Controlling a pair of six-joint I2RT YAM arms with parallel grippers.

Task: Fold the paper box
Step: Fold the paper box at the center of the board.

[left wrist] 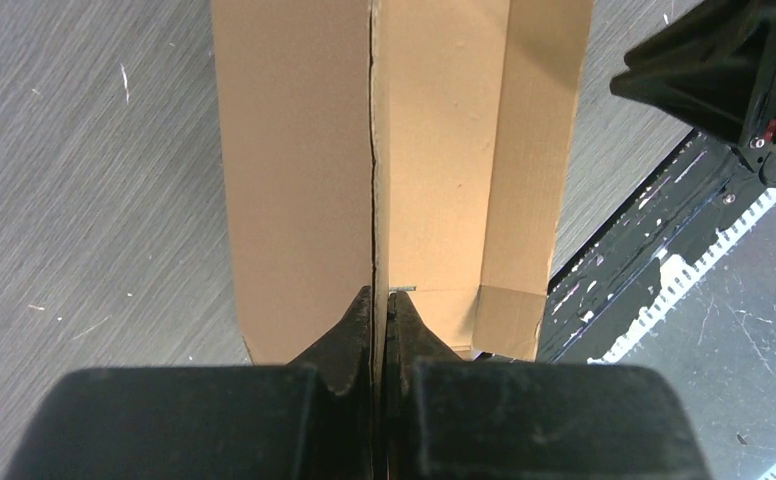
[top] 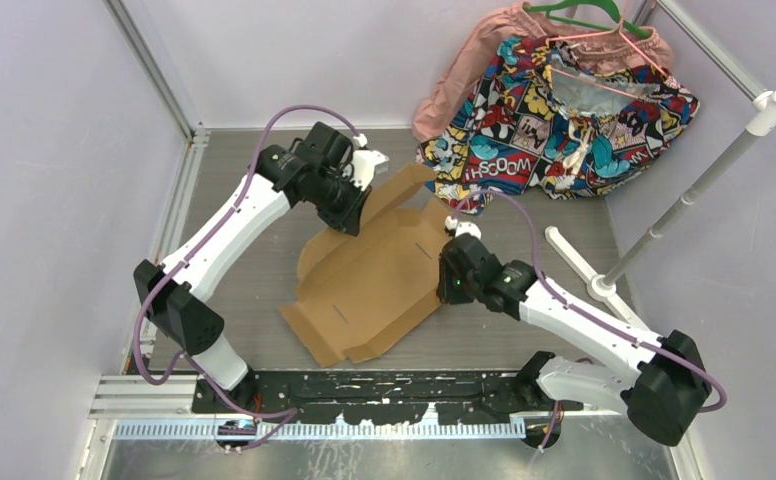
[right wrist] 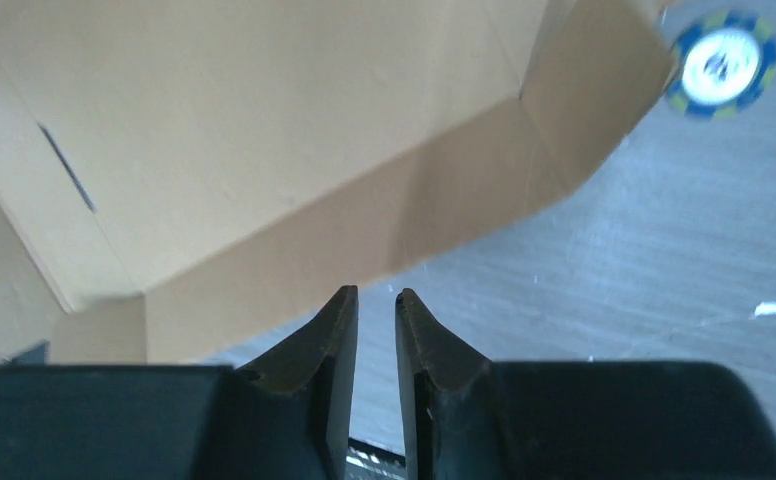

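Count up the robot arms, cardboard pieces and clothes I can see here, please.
Robot arms: 2 (left arm, right arm)
Cardboard: 1 (paper box)
Clothes: 2 (comic-print cloth, pink garment)
Total: 5

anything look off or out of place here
A small blue-and-yellow disc lies on the table beside a raised flap of the paper box; it looks like a stray, no part of folding. The box shows no damage.
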